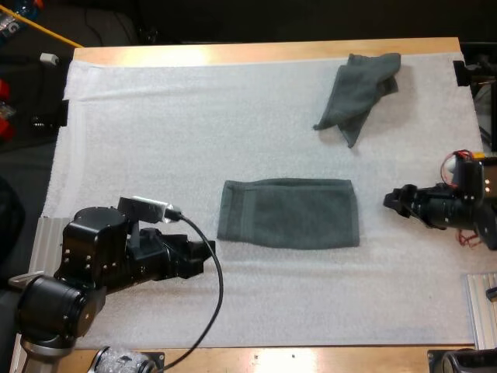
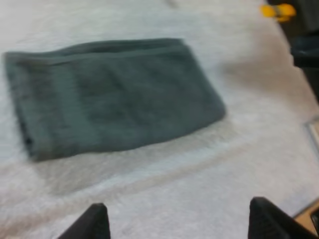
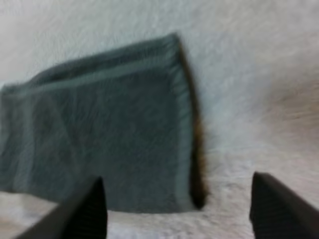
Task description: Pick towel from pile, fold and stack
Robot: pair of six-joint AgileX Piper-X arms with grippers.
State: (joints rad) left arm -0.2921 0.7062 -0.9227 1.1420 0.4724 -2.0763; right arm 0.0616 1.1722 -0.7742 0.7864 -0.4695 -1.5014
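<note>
A dark grey-green folded towel lies flat in the middle of the white mat; it also shows ahead of the left fingers as the folded towel and ahead of the right fingers as the folded towel. A crumpled towel sits at the far right of the mat. My left gripper is just off the folded towel's left end, open, its fingers apart over bare mat. My right gripper is off the towel's right end, open, its fingers apart near the towel's edge.
Metal rails stand at the mat's near right and near left edges. The wooden table edge runs along the far side. Bare mat stretches across the far left.
</note>
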